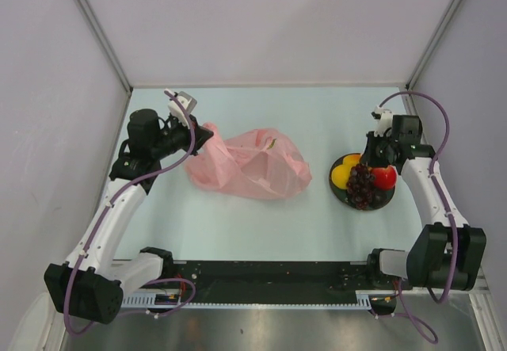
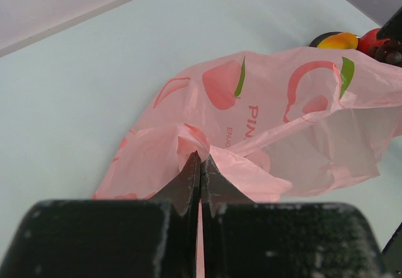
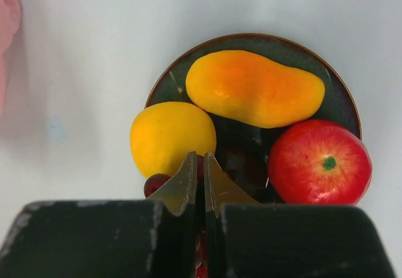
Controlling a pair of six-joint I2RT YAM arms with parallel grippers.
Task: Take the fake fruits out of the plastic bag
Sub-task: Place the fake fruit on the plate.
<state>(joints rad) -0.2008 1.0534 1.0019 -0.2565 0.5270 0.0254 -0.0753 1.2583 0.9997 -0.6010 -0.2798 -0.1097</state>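
The pink plastic bag lies crumpled left of centre; it also fills the left wrist view. My left gripper is shut on a fold at its left end. On a dark round plate at the right lie a yellow round fruit, a red apple and a dark grape bunch. The right wrist view shows the yellow fruit, an orange mango-shaped fruit, the apple and several grapes. My right gripper stands over the plate, its jaws shut on dark red grapes.
Pale walls with metal corner posts close in the table at the back and both sides. A black rail with both arm bases runs along the near edge. The plate's fruits show past the bag's far edge in the left wrist view.
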